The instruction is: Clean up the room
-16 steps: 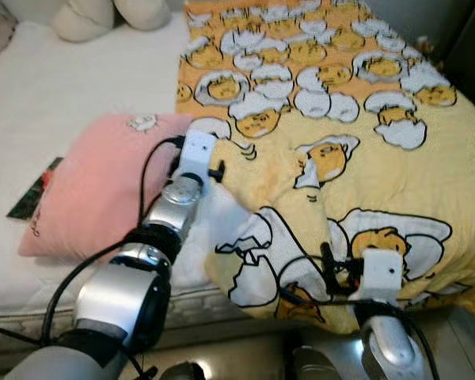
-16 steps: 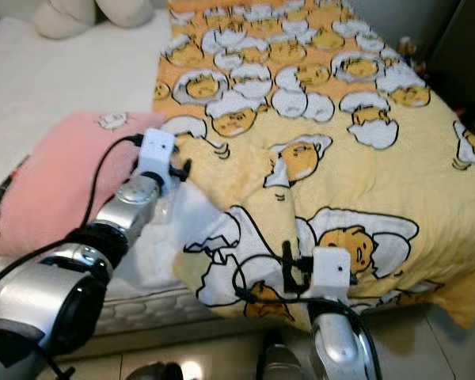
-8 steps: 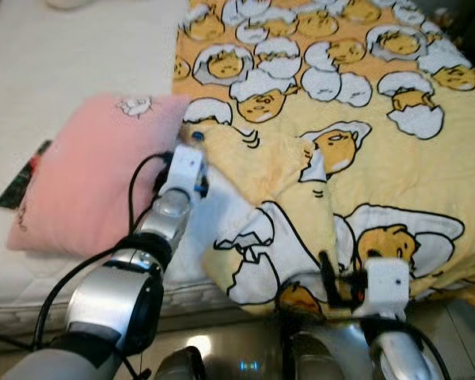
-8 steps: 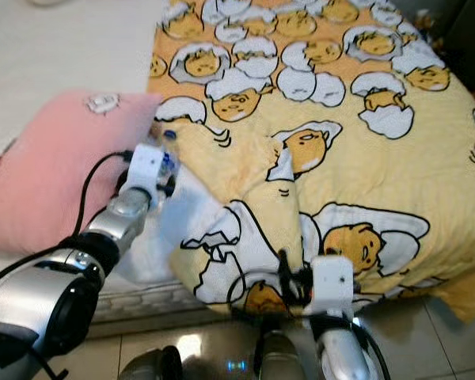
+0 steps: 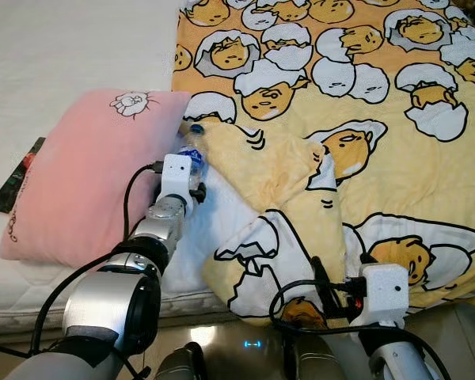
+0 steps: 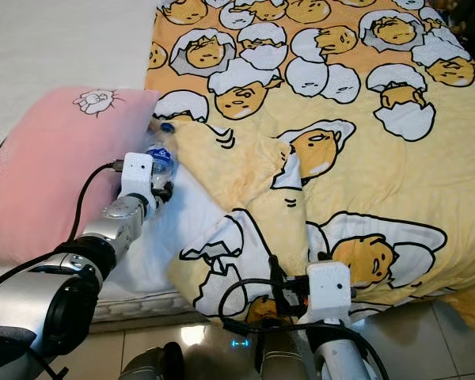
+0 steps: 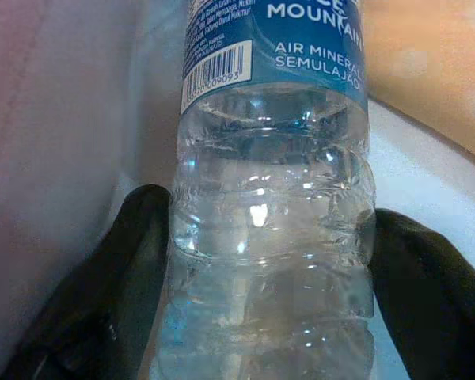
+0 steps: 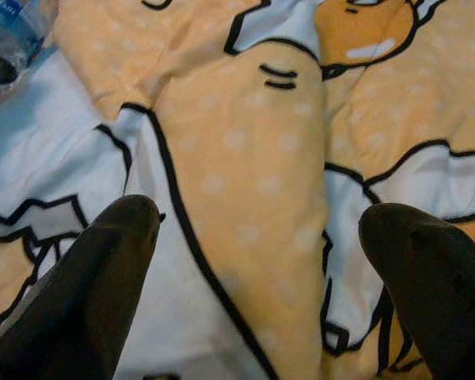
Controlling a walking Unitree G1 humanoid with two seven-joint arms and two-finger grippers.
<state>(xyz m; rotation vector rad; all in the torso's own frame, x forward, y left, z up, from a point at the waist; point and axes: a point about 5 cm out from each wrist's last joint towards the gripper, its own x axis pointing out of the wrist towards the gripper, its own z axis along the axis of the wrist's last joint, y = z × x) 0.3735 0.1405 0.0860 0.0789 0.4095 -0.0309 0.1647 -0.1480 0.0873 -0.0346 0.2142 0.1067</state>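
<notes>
Head view: your left gripper (image 5: 191,162) reaches the water bottle (image 5: 191,146), wedged between pink pillow (image 5: 79,174) and yellow blanket (image 5: 356,119). Left wrist: fingers (image 7: 134,261) clamp the bottle. Right wrist: your right gripper (image 8: 261,261) hangs wide apart above the blanket.

The water bottle (image 7: 271,198) I'm after is clear plastic with a blue label and a blue cap — ribbed, see-through body. It lies on the bed in the gap between the pink pillow (image 5: 79,182) and the yellow egg-print blanket (image 5: 364,103), cap end pointing up the bed — my left gripper (image 7: 265,261) closed around its body
</notes>
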